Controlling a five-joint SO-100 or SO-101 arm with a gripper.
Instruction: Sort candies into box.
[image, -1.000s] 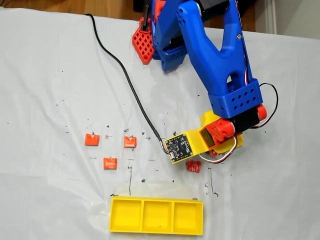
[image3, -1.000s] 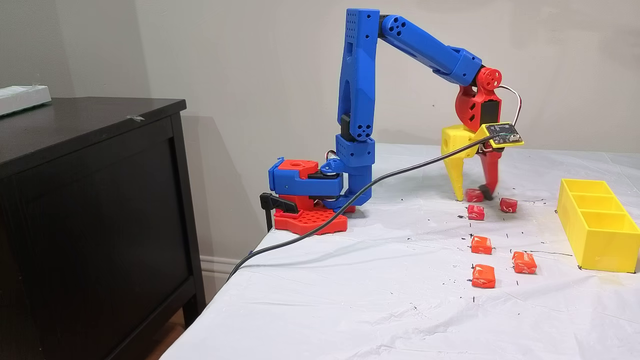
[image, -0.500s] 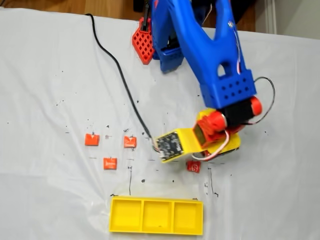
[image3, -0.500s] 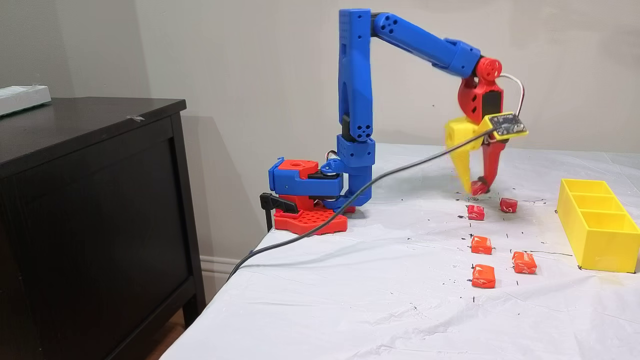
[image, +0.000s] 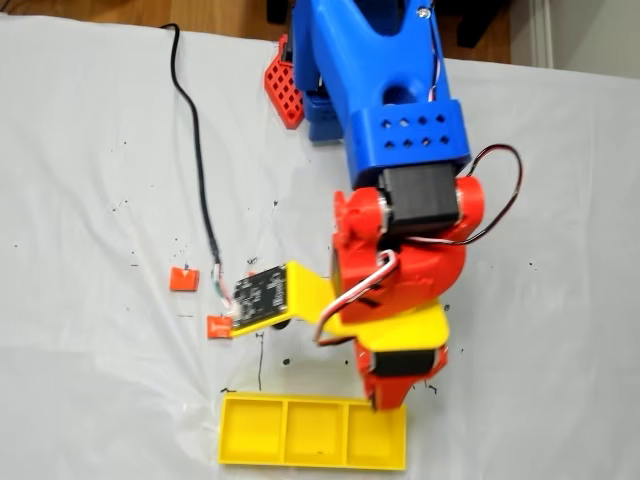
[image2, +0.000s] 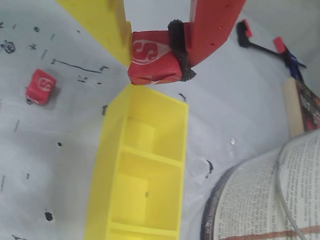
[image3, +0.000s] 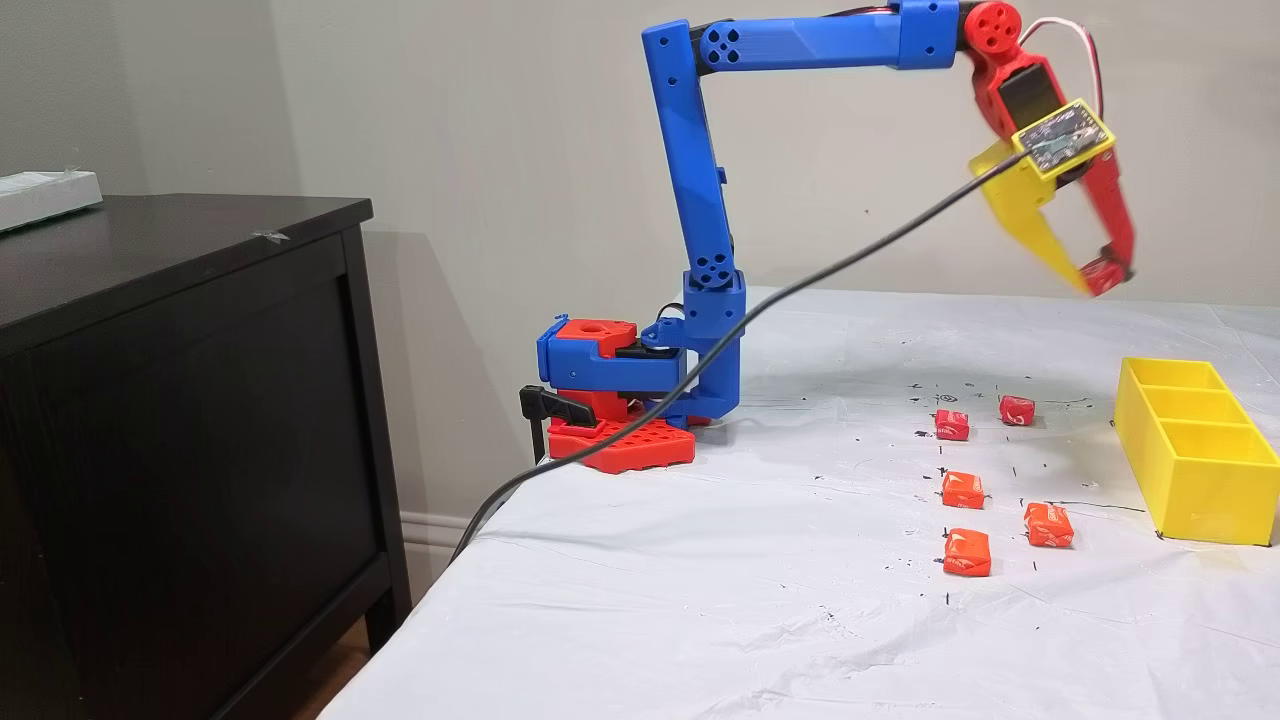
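**Fingers: one red candy, lifted toward box**

Fingers (image2: 200, 30) pinch a red candy (image2: 152, 57) between yellow and red jaws. A second ago the gripper (image3: 1095, 280) was at table level among the candies; now it hangs high, at 12 o'clock of the box (image2: 107, 165) in the wrist view. All three compartments look empty. Five candies remain on the table; next is likely the drop.

In your fixed view from above, the arm (image: 400, 150) hides the pincer tips, some of the table's red candies and part of the box's (image: 290, 432) far right rim. From the side, the box (image3: 1200, 450) is cut off at the right edge, and the pincer's yellow finger (image3: 1040, 235) is motion-blurred. In the wrist view, the box's (image2: 107, 165) nearest compartment runs off the bottom
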